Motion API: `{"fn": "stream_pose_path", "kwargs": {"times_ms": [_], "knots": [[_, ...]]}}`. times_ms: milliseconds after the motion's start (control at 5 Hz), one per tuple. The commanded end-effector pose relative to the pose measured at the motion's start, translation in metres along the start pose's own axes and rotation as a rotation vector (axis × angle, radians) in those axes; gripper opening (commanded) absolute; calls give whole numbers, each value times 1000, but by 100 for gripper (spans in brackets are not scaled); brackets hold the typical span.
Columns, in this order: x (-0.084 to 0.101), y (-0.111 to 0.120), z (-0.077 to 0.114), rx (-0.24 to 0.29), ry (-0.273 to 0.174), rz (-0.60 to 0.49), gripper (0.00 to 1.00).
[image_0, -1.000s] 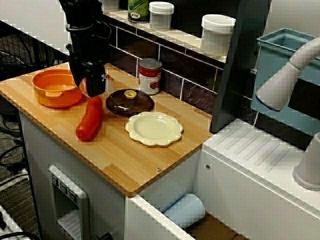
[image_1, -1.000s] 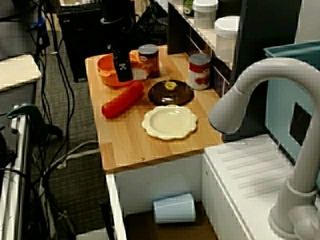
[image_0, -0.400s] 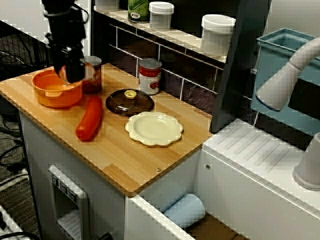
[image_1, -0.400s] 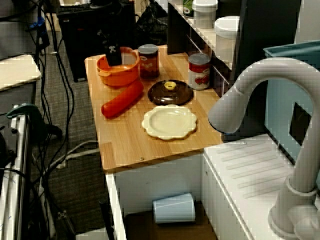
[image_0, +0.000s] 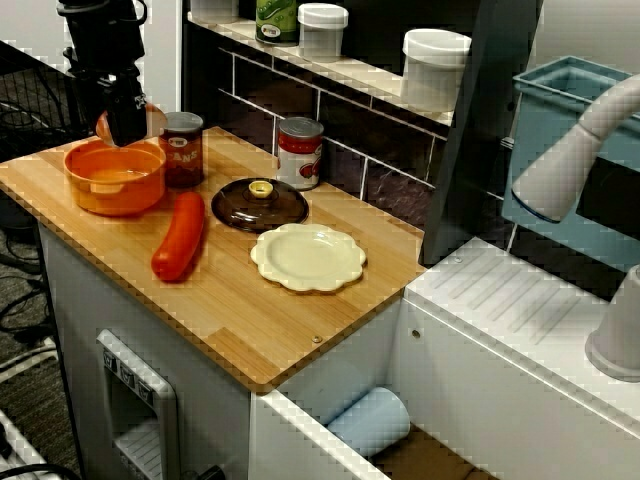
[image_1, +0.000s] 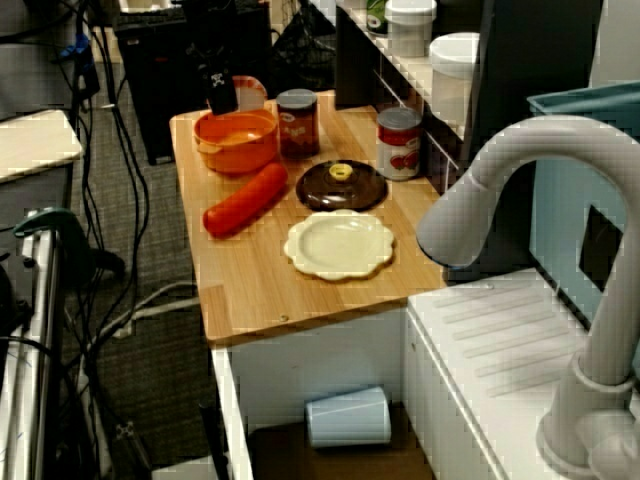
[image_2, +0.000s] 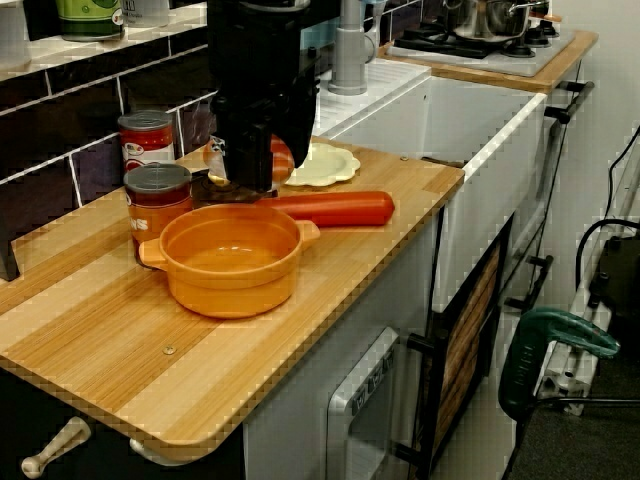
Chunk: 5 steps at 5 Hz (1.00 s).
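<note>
From where I stand, the black hand (image_0: 125, 128) hangs over the far edge of the round orange plastic pot (image_0: 110, 195). Its fingers are pressed in on a small rounded pale-orange thing (image_1: 250, 92) that pokes out on either side of them; I cannot make out what the thing is. It is up in the air, clear of the wooden bench (image_0: 250, 320), near the dark-labelled tin can (image_0: 182, 150) that stands just beside the pot. Further along lie a long red sausage-shaped toy (image_0: 180, 238), a brown round lid with a yellow knob (image_0: 240, 212), a red-and-white tin can (image_0: 300, 152) and a cream scalloped plate (image_0: 308, 256). To my eye the work in hand is carrying. Doing it well means a firm pinch, since the thing is round and could slip, and holding it level. It also needs enough height that neither it nor the fingers clips the pot's rim or nudges the can beside it.
</note>
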<state>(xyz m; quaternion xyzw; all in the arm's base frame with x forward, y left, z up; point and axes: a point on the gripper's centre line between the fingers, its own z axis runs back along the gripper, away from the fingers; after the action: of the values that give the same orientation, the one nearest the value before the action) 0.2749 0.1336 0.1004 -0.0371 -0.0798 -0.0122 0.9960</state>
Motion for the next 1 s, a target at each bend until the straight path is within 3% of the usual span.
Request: {"fn": "stream_pose_path", "kwargs": {"times_ms": [0,600,800], "knots": [[0,10,-3,76,-40,12,0],[-2,11,-23,99,3,0,0],[0,11,-26,105,15,0,100]]}}
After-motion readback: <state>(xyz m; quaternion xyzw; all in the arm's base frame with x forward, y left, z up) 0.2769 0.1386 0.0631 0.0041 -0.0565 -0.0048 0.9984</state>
